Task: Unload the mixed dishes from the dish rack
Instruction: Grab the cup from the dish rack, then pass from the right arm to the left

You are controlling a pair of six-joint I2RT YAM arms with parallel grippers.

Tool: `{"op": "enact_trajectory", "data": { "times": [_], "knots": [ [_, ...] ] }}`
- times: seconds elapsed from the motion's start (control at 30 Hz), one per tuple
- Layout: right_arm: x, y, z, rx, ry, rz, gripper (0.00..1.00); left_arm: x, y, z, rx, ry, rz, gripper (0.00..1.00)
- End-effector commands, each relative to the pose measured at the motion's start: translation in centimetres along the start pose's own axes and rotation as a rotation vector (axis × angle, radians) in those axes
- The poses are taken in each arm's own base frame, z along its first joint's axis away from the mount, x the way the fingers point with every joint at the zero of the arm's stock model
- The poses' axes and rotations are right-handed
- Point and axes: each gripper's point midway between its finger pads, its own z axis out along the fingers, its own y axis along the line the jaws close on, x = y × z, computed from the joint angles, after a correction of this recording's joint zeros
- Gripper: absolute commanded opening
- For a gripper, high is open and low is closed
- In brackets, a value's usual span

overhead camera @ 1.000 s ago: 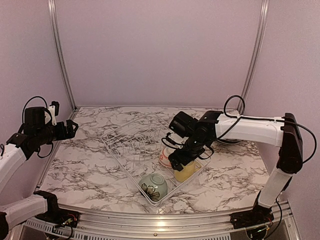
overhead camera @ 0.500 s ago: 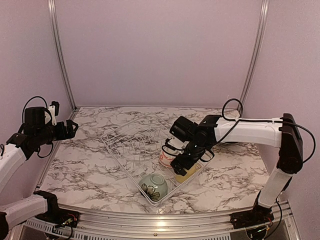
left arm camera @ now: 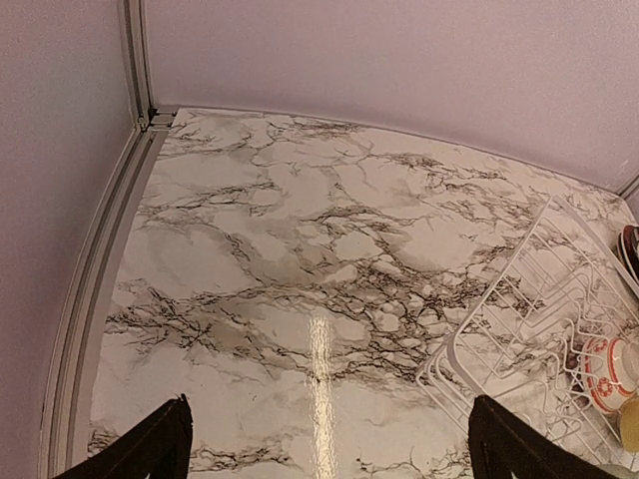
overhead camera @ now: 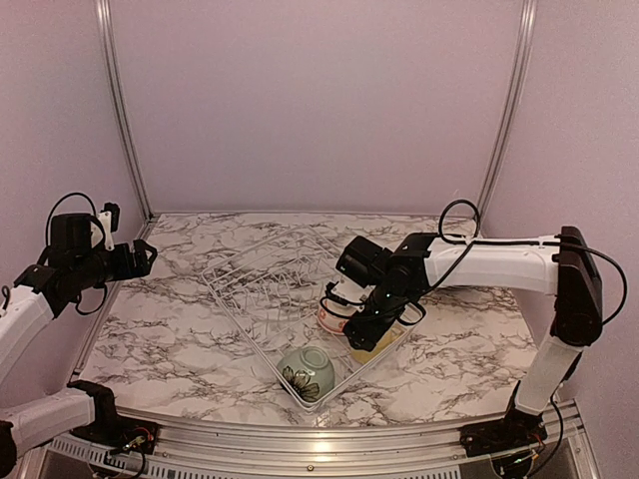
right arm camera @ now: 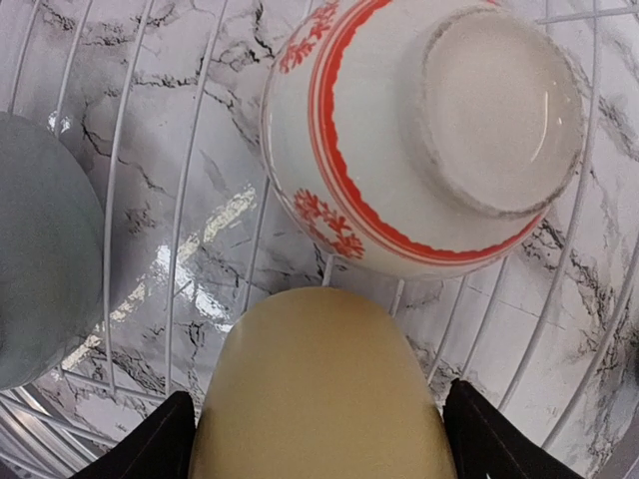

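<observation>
Right hand (right arm camera: 318, 437) gripping yellow cup (right arm camera: 318, 369) in dish rack (overhead camera: 238, 282)
The cup sits directly below, between the fingers gripping it, just beside the red-patterned bowl (right arm camera: 419, 140); the left hand (left arm camera: 329, 441), open and empty, is well apart

The table (overhead camera: 170, 329) under me is a white marble-look top with dark grey veins. A metal rail (left arm camera: 100, 299) runs along its left edge. The white wire dish rack (overhead camera: 250, 274) lies flat on it, turned at a slant, about at the centre, with one corner pointing at the near edge. Just beyond the rack's far right side I see the rim of a dark-rimmed plate (left arm camera: 630, 249); whether it rests on the table, I cannot tell.
</observation>
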Motion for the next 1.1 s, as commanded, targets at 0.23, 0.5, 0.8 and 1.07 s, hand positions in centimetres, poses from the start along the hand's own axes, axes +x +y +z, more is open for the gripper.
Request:
{"op": "enact_trajectory", "data": {
  "times": [0.23,0.5,0.8,1.07],
  "knots": [
    [-1.7,1.0,-1.2,-0.048,-0.058,-0.023,0.48,0.0,0.3,0.0,-0.015,0.015,0.01,0.99],
    [-2.8,1.2,-3.8,-0.074,-0.125,-0.019,0.3,0.1,0.3,0.1,-0.016,0.017,0.01,0.99],
    [-4.5,1.4,-6.9,-0.143,-0.244,0.018,0.12,0.1,0.3,0.0,-0.016,0.016,0.01,0.99],
    [-6.0,1.1,-8.5,-0.209,-0.34,0.082,0.0,0.0,0.2,0.0,-0.014,0.013,0.011,0.99]
  ]
}}
